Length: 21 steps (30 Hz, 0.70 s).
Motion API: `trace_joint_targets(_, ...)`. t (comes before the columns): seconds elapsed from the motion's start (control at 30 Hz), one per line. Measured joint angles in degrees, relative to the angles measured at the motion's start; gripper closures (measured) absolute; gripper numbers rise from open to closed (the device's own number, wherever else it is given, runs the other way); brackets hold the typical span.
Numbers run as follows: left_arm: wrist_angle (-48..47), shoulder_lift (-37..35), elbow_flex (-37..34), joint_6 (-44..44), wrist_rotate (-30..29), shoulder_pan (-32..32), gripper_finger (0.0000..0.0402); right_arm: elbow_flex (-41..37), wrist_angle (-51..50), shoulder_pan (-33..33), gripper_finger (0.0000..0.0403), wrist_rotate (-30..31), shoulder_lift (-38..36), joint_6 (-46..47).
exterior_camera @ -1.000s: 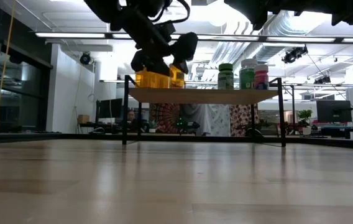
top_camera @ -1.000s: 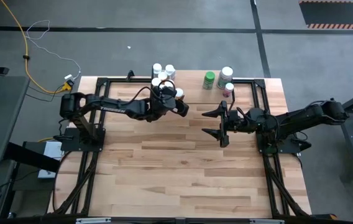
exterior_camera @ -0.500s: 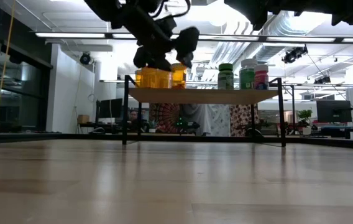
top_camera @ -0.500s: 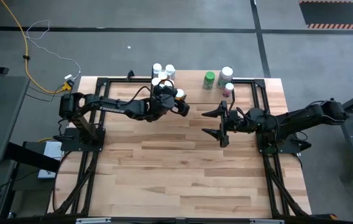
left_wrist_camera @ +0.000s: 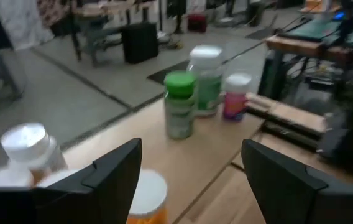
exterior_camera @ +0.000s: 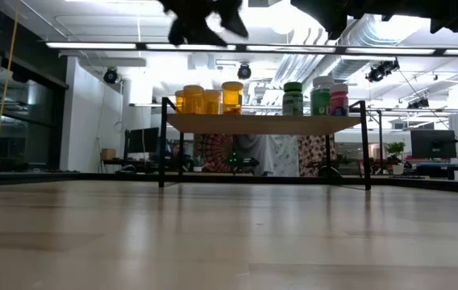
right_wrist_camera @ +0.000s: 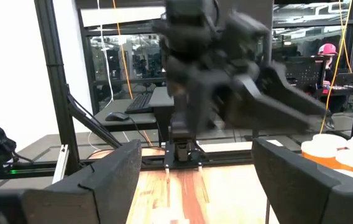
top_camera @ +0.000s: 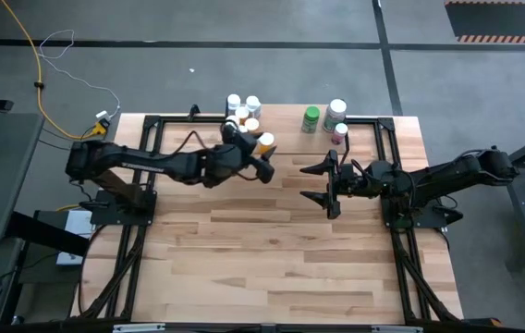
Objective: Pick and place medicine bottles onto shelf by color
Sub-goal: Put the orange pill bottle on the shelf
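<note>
Orange medicine bottles (exterior_camera: pixel 209 99) now stand free on the shelf (exterior_camera: pixel 265 122), where a second ago the left claw (top_camera: pixel 261 165) hung low over them and hid the group from the low camera. That claw has pulled back toward the middle of the surface (top_camera: pixel 272 240) and risen. In the low view it shows only at the top edge, well above the caps. Its two fingers (left_wrist_camera: pixel 105 180) are spread apart with nothing between them.

The last orange bottle (top_camera: pixel 264 141) sits at the near right of the cluster, just beside its neighbours. From above, the white caps (top_camera: pixel 242 104) of the cluster show at the shelf's left end. All stand upright, long axes vertical and caps pointing up, as do the bottles at the shelf's other end: a green bottle (exterior_camera: pixel 293 98) with a green cap, a white-capped bottle (exterior_camera: pixel 321 96) next to it, and a small pinkish bottle (exterior_camera: pixel 339 99) at the far right. The two groups are well apart, with bare board between them.

The right claw (top_camera: pixel 324 188) has not shifted. It hovers above the surface in front of the shelf's right half, jaws wide and empty, aimed across the surface toward the left arm.
</note>
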Motion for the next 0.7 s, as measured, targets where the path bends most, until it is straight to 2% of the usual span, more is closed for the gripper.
trace_joint_targets(0.13,-6.21,-4.63,0.04,3.07,-1.7,-4.85,0.0135,0.0,-0.04,0.0,0.0107,0.0,0.0,0.18)
trace_joint_targets(0.23,-14.02,-6.96,-0.43,1.02,-5.82,-9.0,0.0135,0.0,-0.78,0.0,0.0107,-0.01,0.0,0.31)
trace_joint_targets(0.3,-15.13,-8.69,-2.96,-0.5,-7.94,-11.86,0.0135,0.0,-0.9,0.0,0.0107,-0.01,0.07,0.42)
trace_joint_targets(0.4,-11.83,-12.65,-10.81,-1.48,-11.8,-17.13,0.0135,0.0,-1.33,0.0,0.0107,-0.01,0.11,0.42)
trace_joint_targets(0.5,-2.65,-17.18,-21.07,-1.57,-16.57,-22.61,0.0144,0.0,-2.21,0.0,0.0107,-0.01,0.11,0.44)
trace_joint_targets(0.6,6.8,-23.2,-30.79,-1.21,-20.97,-26.35,0.0175,0.0,-2.53,0.0,0.0107,0.65,0.53,0.17)
trace_joint_targets(0.7,14.49,-29.7,-38.36,-0.79,-21.13,-27.86,0.0226,0.0,-2.03,0.0,0.0107,4.15,2.14,0.02)
